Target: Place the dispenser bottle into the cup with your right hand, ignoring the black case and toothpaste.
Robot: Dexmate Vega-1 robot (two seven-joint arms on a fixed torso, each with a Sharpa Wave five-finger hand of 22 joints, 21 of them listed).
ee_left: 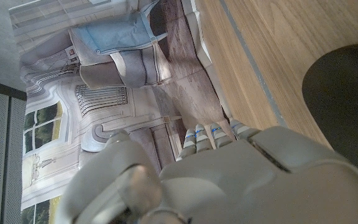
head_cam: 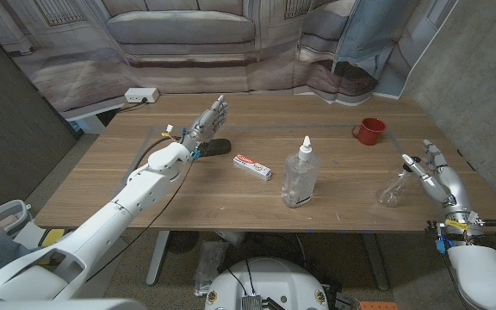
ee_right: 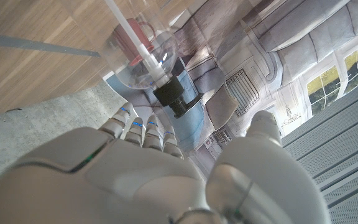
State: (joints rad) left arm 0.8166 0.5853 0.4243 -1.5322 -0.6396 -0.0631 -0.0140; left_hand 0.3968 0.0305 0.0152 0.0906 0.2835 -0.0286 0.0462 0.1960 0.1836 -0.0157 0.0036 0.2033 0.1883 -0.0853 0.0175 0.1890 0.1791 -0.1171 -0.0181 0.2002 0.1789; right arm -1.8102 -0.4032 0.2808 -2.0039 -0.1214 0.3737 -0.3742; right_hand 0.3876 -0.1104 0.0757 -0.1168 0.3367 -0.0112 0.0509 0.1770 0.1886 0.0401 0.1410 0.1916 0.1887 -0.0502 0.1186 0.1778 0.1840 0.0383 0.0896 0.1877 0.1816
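At table's right edge: right hand [head_cam: 440,182] open beside small clear dispenser bottle [head_cam: 392,191] | red cup [head_cam: 369,131] apart, farther back

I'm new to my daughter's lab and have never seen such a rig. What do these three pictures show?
It is a two-armed robot at a wooden table. The wide picture comes from a camera on its head; the other two come from cameras on its wrists, looking over the back of each hand, so they appear turned. On the table are a black case, a toothpaste tube, a tall clear bottle and a red cup. The left robot hand is beside the case, holding nothing. The right robot hand is open near a small upright dispenser bottle with a black top.
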